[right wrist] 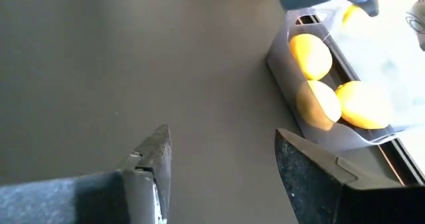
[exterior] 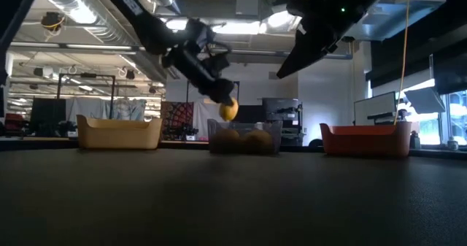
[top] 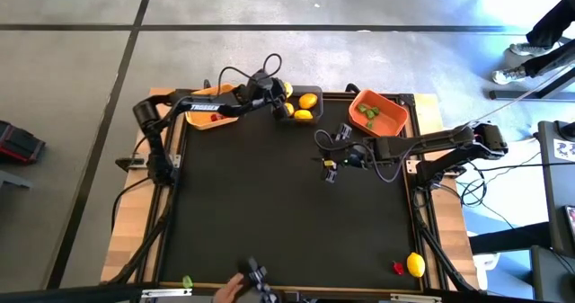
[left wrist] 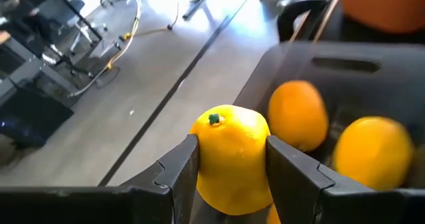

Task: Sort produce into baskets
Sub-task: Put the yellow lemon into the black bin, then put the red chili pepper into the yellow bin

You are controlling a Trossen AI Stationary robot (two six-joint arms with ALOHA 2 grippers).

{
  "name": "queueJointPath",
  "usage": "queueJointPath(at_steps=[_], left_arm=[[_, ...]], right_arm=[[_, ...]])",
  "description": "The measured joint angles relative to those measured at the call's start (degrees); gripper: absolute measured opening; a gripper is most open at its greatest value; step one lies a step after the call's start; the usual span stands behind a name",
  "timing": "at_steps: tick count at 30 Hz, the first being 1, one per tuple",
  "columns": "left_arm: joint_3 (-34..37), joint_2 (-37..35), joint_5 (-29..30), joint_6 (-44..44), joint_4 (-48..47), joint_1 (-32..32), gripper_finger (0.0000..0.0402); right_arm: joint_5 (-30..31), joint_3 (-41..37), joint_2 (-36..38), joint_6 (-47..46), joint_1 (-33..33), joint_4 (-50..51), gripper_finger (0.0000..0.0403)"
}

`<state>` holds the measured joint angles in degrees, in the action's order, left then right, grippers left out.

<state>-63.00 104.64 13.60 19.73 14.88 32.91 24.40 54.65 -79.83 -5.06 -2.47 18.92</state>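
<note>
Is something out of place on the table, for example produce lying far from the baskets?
Yes. A yellow lemon and a small red piece lie at the near right corner, and a green piece lies at the near left edge, all far from the three baskets along the far edge. Nothing looks spilled or damaged.

Glossy smooth lemon (left wrist: 231, 157), translucent plastic grey basket (left wrist: 345, 68), matt black tabletop (top: 269, 204).

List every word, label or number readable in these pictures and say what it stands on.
"TROSSEN": white lettering on the left arm's link, high view; small, barely legible.
Nothing else readable: baskets, lemons and both pincers carry no visible text; room signage beyond the table is too blurred.
</note>
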Motion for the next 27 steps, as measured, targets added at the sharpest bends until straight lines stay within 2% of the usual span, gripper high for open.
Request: queueJointPath(at_steps=[8, 16, 18, 24, 27], left_arm=[[0.00, 3.99, -0.02, -0.36, 0.80, 1.75, 0.0155], [0.04, 4.20, -0.02, -1.64, 0.36, 1.70, 0.0159], [0.04, 4.20, -0.02, -1.98, 0.34, 1.70, 0.0174], [0.04, 4.20, 0.09, -2.68, 0.28, 1.34, 0.0253], [0.04, 3.27, 0.44, -2.73, -1.65, 0.73, 0.0273]], right_arm=[[-0.02, 0.00, 0.00, -0.20, -0.10, 0.13, 0.0204], [-0.01, 0.00, 0.00, -0.50, -0.12, 0.13, 0.0204], [-0.02, 0.00, 0.00, -0.52, -0.12, 0.13, 0.0204], [-0.02, 0.00, 0.00, -0.57, -0.12, 0.13, 0.0204], [-0.02, 0.00, 0.00, -0.62, -0.12, 0.08, 0.0204]])
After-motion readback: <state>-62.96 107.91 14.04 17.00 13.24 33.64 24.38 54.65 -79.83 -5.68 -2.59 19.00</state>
